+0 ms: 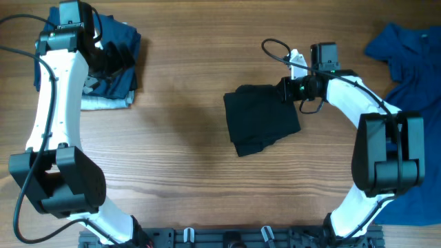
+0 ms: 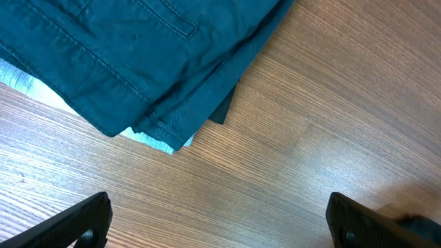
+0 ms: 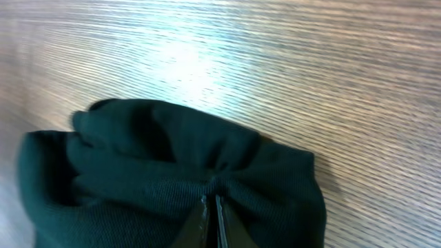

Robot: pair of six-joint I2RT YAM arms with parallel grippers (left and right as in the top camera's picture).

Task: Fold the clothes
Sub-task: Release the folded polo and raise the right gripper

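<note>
A folded black garment (image 1: 262,118) lies at the middle of the wooden table. My right gripper (image 1: 284,90) is at its upper right corner and is shut on the bunched black cloth (image 3: 172,158), pinched between its fingers (image 3: 211,207). A stack of folded clothes (image 1: 114,65), dark blue on top of a pale one, sits at the far left. My left gripper (image 1: 110,58) hovers over that stack; its fingers (image 2: 220,220) are wide open and empty above bare wood, just beside the stack's edge (image 2: 138,62).
A loose blue garment (image 1: 410,52) lies crumpled at the far right edge of the table, running down behind the right arm. Bare wood (image 1: 179,172) lies between the stack and the black garment.
</note>
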